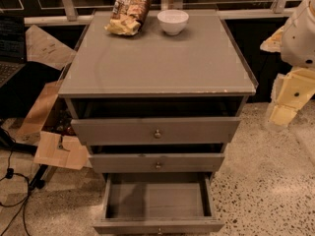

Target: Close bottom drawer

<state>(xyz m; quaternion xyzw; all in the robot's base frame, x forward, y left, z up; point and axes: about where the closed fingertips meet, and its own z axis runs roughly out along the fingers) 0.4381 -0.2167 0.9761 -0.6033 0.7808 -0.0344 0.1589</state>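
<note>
Hand [288, 104] over speckled floor [268, 181], beside cabinet [157, 63]

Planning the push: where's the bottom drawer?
Camera view, bottom centre: the bottom drawer is pulled out below the middle drawer; the pincer hangs at the picture's right edge.

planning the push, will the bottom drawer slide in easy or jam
The bottom drawer looks empty, so probably light. Rigid and pulled far out, an off-centre shove may skew it; push near the knob. The end effector hangs off to the right.
</note>
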